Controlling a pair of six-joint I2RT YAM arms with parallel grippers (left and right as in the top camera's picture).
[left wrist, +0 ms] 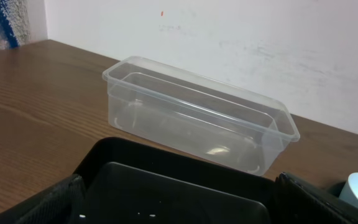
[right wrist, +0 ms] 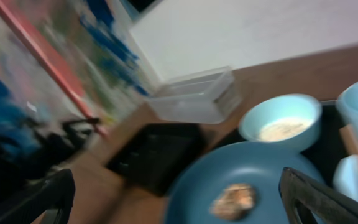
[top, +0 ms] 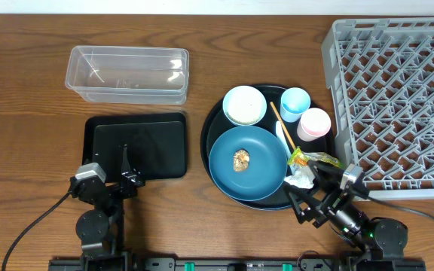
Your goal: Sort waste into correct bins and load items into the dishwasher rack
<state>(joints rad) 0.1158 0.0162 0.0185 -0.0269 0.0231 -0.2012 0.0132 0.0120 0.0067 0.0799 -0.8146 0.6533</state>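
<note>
Hovering over the near edge of the shallow black rectangular tray [top: 153,143], the left gripper [top: 125,164] has its fingers spread and empty. The clear plastic rectangular tub [top: 126,73] stands beyond, with open wooden table [top: 21,113] to the left. The round black tray [top: 211,120] carries the large blue plate [top: 262,169] with the small brown food lump [top: 241,159], the pale white-blue bowl [top: 245,105], the light-blue cup [top: 295,102], the pink cup [top: 314,123] and a thin wooden stick [top: 279,120]. The crumpled yellow-green wrapper [top: 311,158] and white tissue [top: 300,179] lie just ahead of the right gripper [top: 301,202], also spread and empty. The grey lattice dishwasher rack [top: 398,98] hems the right side.

The blue plate [top: 266,177] holds a brown lump [top: 241,159].
</note>
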